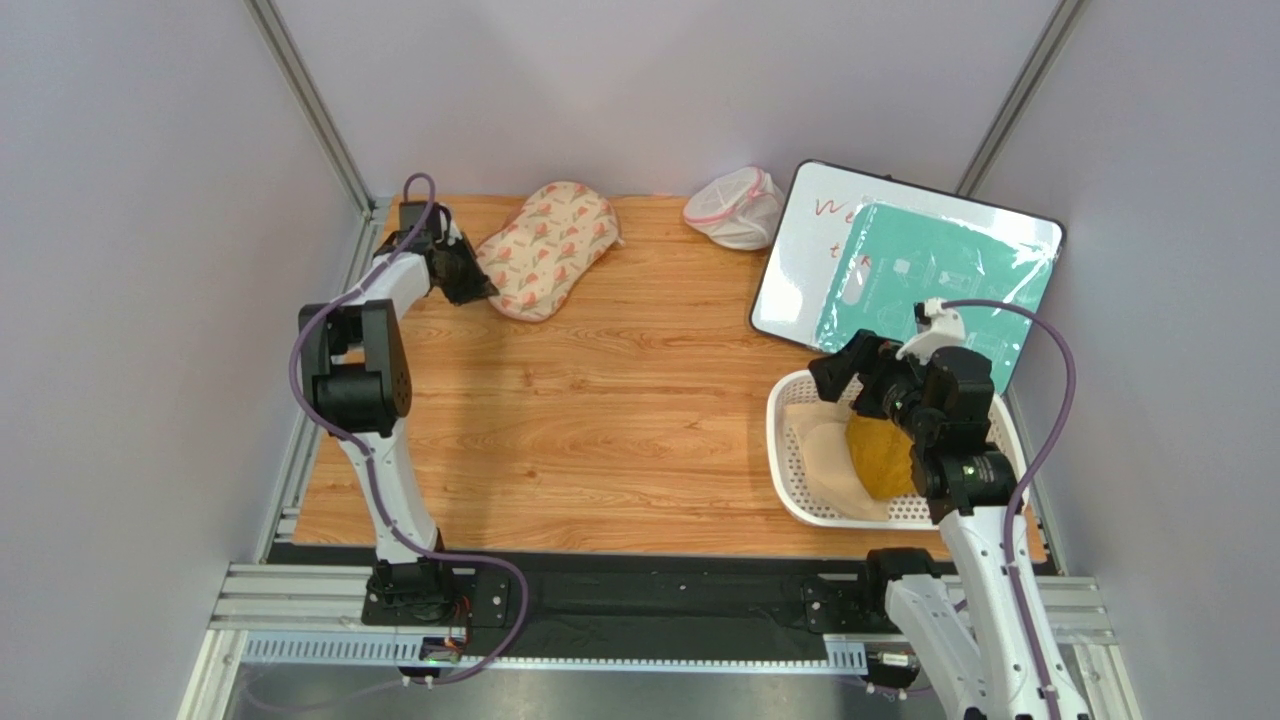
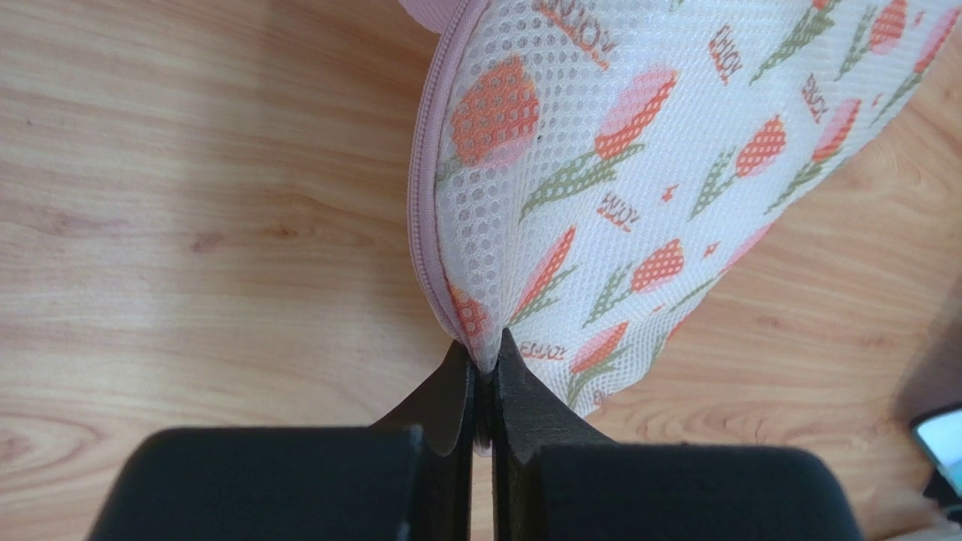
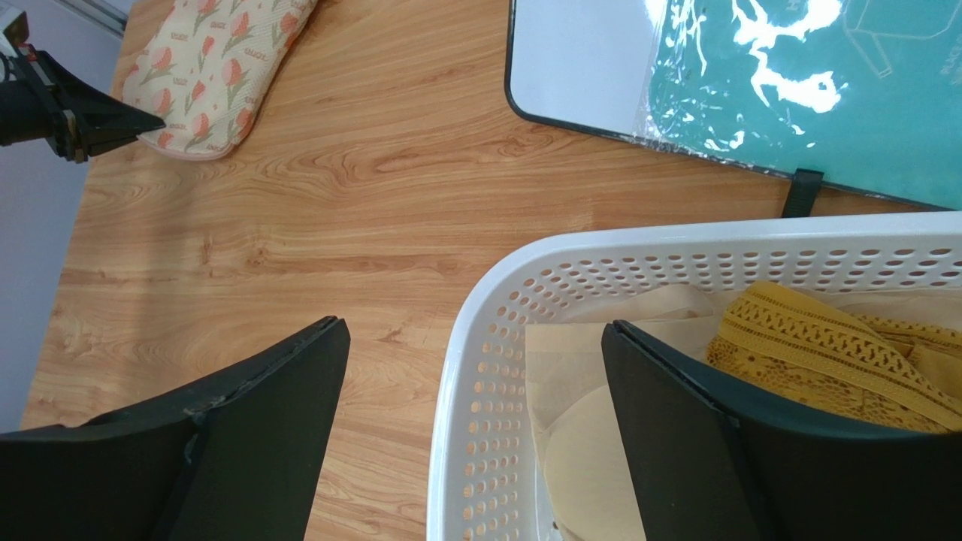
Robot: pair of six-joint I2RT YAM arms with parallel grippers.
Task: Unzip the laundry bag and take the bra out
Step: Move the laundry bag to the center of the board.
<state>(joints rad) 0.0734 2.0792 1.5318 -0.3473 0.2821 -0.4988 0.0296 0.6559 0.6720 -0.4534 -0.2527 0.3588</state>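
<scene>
The laundry bag (image 1: 549, 249), a cream oval pouch with orange-pink and green tulip print and pink edging, lies at the far left of the table. In the left wrist view the laundry bag (image 2: 632, 169) fills the upper right. My left gripper (image 2: 486, 363) is shut on the bag's near tip by its pink zipper edge; it also shows in the top view (image 1: 469, 279). My right gripper (image 3: 474, 338) is open and empty over the far rim of the white basket (image 3: 486, 372); it shows in the top view (image 1: 845, 372). The bra is in the white basket.
The white basket (image 1: 787, 450) at the right holds beige and mustard-yellow garments (image 1: 879, 455). A whiteboard with a teal sheet (image 1: 902, 270) lies behind it. A small white mesh pouch with pink trim (image 1: 735, 207) sits at the back edge.
</scene>
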